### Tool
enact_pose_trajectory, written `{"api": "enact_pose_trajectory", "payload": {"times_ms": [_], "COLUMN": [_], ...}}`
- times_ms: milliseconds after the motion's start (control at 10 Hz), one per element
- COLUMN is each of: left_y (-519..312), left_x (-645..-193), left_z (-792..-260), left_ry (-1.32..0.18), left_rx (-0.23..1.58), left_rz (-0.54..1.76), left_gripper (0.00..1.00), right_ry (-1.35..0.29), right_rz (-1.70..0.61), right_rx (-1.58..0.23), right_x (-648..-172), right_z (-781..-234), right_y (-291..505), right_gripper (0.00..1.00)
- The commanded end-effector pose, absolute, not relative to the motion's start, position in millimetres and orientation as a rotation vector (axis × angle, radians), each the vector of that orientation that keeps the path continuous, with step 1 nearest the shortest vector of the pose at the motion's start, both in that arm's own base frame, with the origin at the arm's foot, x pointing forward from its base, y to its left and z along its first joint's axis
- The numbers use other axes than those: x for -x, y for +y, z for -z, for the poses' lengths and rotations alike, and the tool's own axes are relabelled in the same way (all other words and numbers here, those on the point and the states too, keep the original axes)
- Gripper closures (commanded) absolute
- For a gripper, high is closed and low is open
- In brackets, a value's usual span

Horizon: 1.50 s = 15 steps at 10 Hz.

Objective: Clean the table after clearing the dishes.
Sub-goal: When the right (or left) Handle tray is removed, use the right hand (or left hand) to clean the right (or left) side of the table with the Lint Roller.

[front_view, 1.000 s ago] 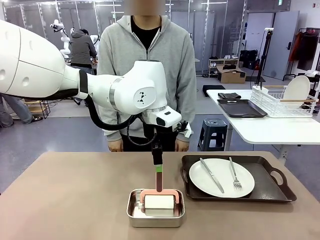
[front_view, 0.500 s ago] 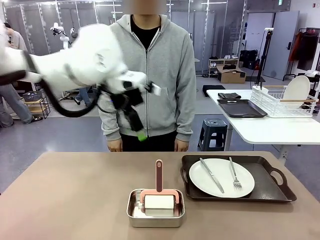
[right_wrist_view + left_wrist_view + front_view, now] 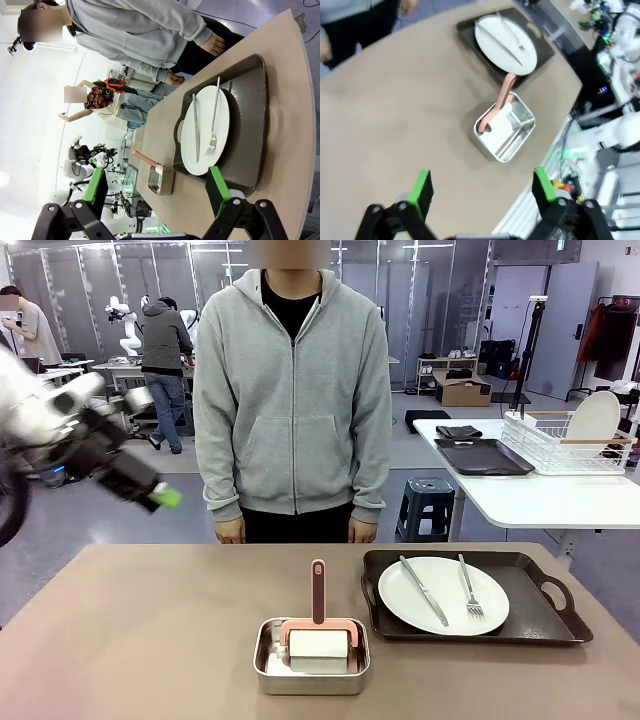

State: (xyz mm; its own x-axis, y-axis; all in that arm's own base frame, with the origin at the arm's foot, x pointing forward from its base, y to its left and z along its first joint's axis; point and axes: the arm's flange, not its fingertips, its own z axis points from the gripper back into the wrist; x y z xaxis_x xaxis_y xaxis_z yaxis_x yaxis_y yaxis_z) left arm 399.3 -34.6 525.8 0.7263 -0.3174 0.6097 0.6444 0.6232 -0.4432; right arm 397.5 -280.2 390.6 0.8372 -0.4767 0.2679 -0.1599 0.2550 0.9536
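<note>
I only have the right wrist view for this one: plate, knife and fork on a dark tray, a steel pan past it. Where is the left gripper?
Observer: The left gripper is raised off to the left of the table, jaws open, empty.
Operator: Any other plate around?
Observer: One white plate stands in the wire rack on the white side table.
Operator: What's inside the pan?
Observer: A white roller in a pink frame.
</note>
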Motion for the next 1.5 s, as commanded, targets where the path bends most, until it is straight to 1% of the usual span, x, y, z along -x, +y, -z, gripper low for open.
{"api": "enact_pose_trajectory", "payload": {"times_ms": [0, 100, 300, 600, 700, 800, 900, 1000, 1400], "left_y": [27, 57, 99, 136, 147, 164, 169, 150, 150], "left_x": [-372, -366, -371, -388, -391, -391, -394, -389, -389], "left_z": [-495, -477, -456, -440, -440, -437, -434, -437, -437], "left_ry": [-0.626, -0.599, -0.565, -0.571, -0.597, -0.621, -0.607, -0.578, -0.578], "left_rx": [0.790, 0.857, 0.902, 0.932, 0.944, 0.941, 0.949, 0.915, 0.915], "left_rz": [0.452, 0.386, 0.302, 0.235, 0.213, 0.118, 0.079, 0.161, 0.161], "left_gripper": [0.00, 0.00, 0.00, 0.00, 0.00, 0.00, 0.00, 0.00, 0.00], "right_ry": [-0.574, -0.574, -0.574, -0.574, -0.574, -0.574, -0.574, -0.574, -0.574], "right_rz": [0.222, 0.222, 0.222, 0.222, 0.222, 0.222, 0.222, 0.222, 0.222], "right_rx": [-1.314, -1.314, -1.314, -1.314, -1.314, -1.314, -1.314, -1.314, -1.314], "right_x": [-395, -395, -395, -395, -395, -395, -395, -395, -395], "right_z": [-393, -393, -393, -393, -393, -393, -393, -393, -393], "right_y": [-279, -279, -279, -279, -279, -279, -279, -279, -279], "right_gripper": [0.00, 0.00, 0.00, 0.00, 0.00, 0.00, 0.00, 0.00, 0.00]}}
